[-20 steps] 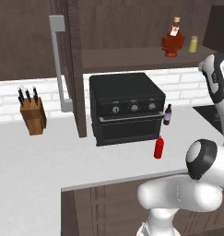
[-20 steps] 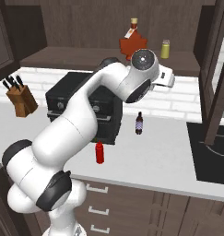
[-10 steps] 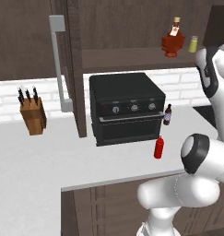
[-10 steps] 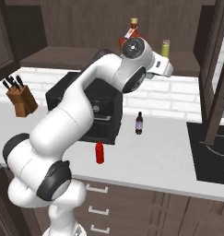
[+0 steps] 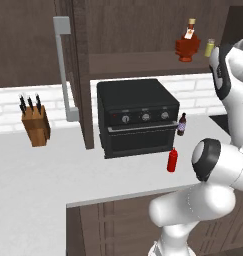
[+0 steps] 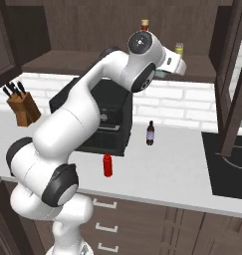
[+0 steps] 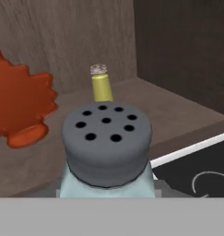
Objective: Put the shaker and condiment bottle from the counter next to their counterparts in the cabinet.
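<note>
The pale blue-grey shaker (image 7: 106,138) with its holed grey cap sits close in the hand view, and my gripper (image 6: 175,64) is shut on it at shelf height in the cabinet (image 5: 138,62). Its fingertips are hidden behind the shaker. Just beyond stands the yellow-green shaker (image 7: 101,85) (image 6: 179,48) (image 5: 209,47) on the plank shelf (image 7: 178,110). The squat red-brown bottle (image 7: 19,106) (image 5: 187,45) is to its left. The red condiment bottle (image 5: 172,160) (image 6: 108,165) stands upright on the counter in front of the oven.
A black countertop oven (image 5: 137,115) sits under the shelf, with a small dark brown bottle (image 5: 181,124) at its right. A knife block (image 5: 35,125) stands far left. The open cabinet door (image 5: 73,75) carries a grey bar handle (image 5: 63,70). A cooktop (image 6: 229,164) lies to the right.
The arm has lifted the hand with the shaker up and inward, to shelf height close to the yellow-green shaker. The bottles on the counter have not moved.
</note>
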{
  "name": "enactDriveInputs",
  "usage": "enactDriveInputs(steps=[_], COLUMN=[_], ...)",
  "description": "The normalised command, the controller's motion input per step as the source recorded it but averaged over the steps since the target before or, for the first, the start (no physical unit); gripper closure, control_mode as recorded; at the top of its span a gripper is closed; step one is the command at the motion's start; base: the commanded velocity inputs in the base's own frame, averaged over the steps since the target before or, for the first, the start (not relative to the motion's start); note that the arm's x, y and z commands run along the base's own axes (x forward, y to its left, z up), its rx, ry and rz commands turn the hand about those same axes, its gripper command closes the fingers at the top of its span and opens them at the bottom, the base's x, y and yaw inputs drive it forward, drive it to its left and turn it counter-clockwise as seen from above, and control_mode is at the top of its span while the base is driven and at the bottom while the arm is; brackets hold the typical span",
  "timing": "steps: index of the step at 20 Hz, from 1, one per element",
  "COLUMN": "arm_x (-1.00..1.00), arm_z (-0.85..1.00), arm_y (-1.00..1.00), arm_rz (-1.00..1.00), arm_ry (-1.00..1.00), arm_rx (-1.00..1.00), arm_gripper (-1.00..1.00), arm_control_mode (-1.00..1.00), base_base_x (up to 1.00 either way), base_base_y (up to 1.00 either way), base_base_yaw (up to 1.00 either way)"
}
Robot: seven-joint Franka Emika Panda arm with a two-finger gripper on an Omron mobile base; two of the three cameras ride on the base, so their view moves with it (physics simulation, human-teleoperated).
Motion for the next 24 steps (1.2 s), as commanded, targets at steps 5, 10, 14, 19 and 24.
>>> enactDriveInputs(steps=[5,10,14,19,24], arm_x=[0.01,0.15,0.21,0.16,0.3], arm_z=[0.0,0.0,0.0,0.0,0.0], arm_y=[0.0,0.0,0.0,0.0,0.0], arm_rz=[0.0,-0.01,0.0,0.0,0.0], arm_ry=[-0.04,-0.11,-0.03,0.0,0.01], arm_rx=[0.0,-0.13,-0.07,-0.01,-0.03], arm_gripper=[1.0,1.0,1.0,1.0,1.0], arm_control_mode=[-1.0,-1.0,-1.0,-1.0,-1.0], base_base_x=[0.0,0.0,0.0,0.0,0.0], base_base_y=[0.0,0.0,0.0,0.0,0.0], base_base_yaw=[0.0,0.0,0.0,0.0,0.0])
